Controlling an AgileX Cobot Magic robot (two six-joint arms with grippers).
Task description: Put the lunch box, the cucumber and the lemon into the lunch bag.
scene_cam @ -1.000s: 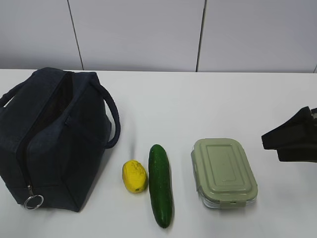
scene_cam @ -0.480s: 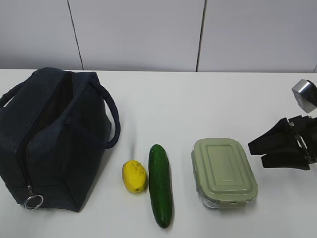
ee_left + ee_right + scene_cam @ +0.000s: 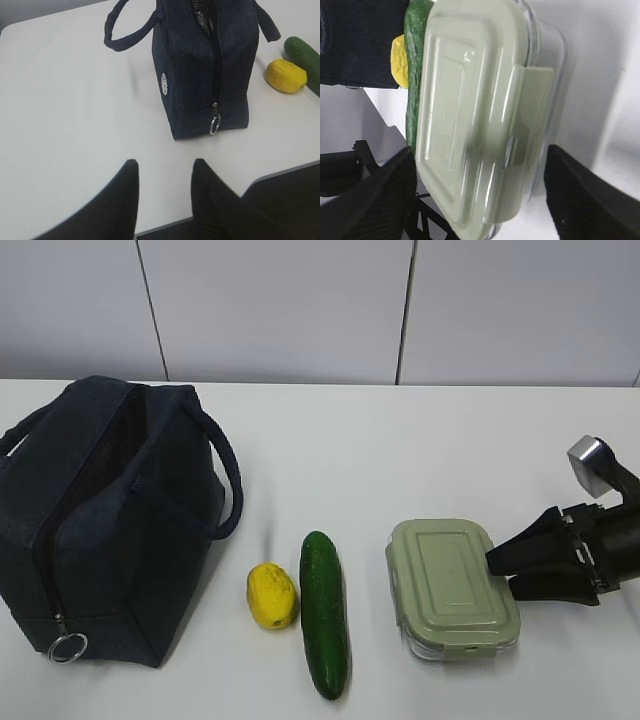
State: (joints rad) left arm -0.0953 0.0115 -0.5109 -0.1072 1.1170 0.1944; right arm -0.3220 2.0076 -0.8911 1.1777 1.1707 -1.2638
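The lunch box (image 3: 452,585) with its sage-green lid sits on the table right of centre. The cucumber (image 3: 324,612) lies to its left, and the lemon (image 3: 272,595) lies left of that. The navy lunch bag (image 3: 110,520) stands at the left with its top unzipped. My right gripper (image 3: 500,572) is open at the box's right end. In the right wrist view the gripper (image 3: 480,155) has a finger on each side of the box (image 3: 470,90), with gaps showing. My left gripper (image 3: 164,167) is open and empty over bare table, short of the bag (image 3: 200,75).
The white table (image 3: 400,440) runs back to a pale panelled wall. Its front edge (image 3: 280,172) shows near my left gripper. The bag's zipper ring (image 3: 215,125) hangs at its near end. The lemon (image 3: 286,76) and cucumber (image 3: 305,52) lie right of the bag.
My right gripper has moved left and lower, from the right edge of the view to the lunch box's right end. The objects have not moved.
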